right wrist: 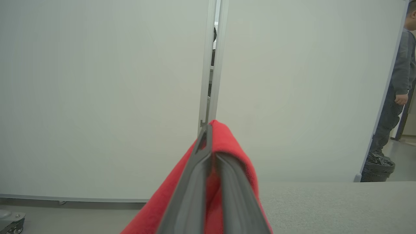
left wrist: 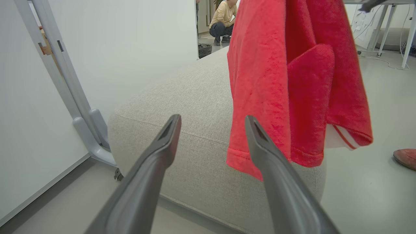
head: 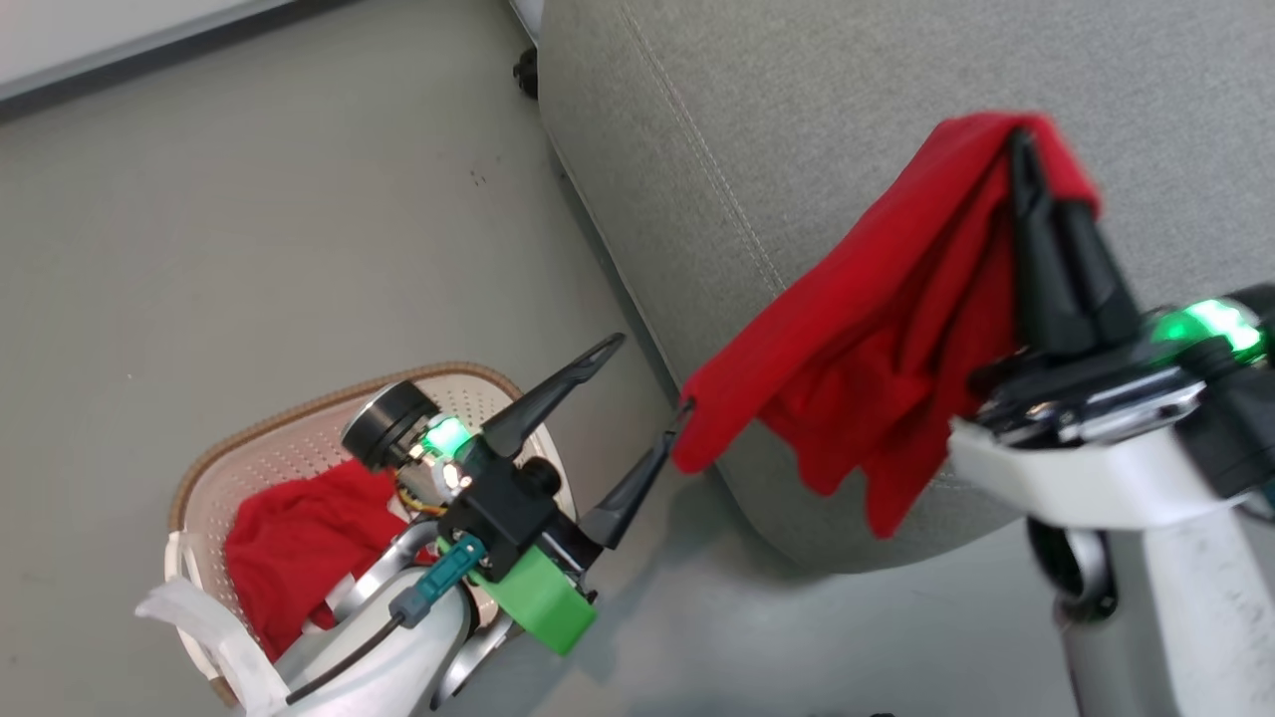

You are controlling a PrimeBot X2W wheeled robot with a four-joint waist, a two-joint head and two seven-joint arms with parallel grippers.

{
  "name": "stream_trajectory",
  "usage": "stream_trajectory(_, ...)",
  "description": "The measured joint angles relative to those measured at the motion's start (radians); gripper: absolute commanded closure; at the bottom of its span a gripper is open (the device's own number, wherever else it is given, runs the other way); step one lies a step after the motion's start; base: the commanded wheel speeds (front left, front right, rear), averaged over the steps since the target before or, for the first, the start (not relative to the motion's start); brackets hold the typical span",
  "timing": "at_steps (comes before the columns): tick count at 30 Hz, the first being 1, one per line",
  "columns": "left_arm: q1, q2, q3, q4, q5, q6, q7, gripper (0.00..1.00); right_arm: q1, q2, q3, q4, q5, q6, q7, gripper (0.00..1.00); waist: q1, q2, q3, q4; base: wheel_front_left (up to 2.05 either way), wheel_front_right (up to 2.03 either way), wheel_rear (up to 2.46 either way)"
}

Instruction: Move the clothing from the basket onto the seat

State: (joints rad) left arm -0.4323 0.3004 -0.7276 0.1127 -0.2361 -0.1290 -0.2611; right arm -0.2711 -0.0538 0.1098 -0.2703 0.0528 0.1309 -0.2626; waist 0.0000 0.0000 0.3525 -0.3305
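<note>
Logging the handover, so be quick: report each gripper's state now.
Left gripper: open, empty.
Right gripper: shut on a red garment.

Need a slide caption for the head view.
Right gripper holds red garment by the seat; more clothing lies in the basket.

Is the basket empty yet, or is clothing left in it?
Not empty: a red garment lies bunched inside the basket.
</note>
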Motion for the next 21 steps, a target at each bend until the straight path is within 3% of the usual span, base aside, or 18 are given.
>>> stream_trajectory(6,-0.07,0.032,-0.063,-0.078,-0.009,0.0,0.007,0.0,-0.165,-0.069,-0.11,0.016,0.03,0.0,0.0,1.0,0.0,0.0,0.076,-0.001,0.0,0.0,0.0)
stream_trajectory(10,-0.123,0.053,-0.085,-0.137,-0.006,0.0,0.024,0.0,-0.316,-0.13,-0.206,0.036,0.118,0.0,0.0,1.0,0.0,0.0,0.143,0.013,0.0,0.0,0.0)
stream_trajectory(16,-0.194,0.084,-0.097,-0.184,-0.001,0.0,0.041,0.0,-0.527,-0.273,-0.342,0.157,0.195,0.0,0.0,1.0,0.0001,0.0,0.255,0.039,0.0,0.0,0.0)
stream_trajectory(21,-0.232,0.094,-0.116,-0.18,-0.008,0.0,0.04,0.0,-0.617,-0.374,-0.382,0.275,0.188,0.0,0.0,1.0,0.0001,0.0,0.343,0.065,0.0,0.0,0.0)
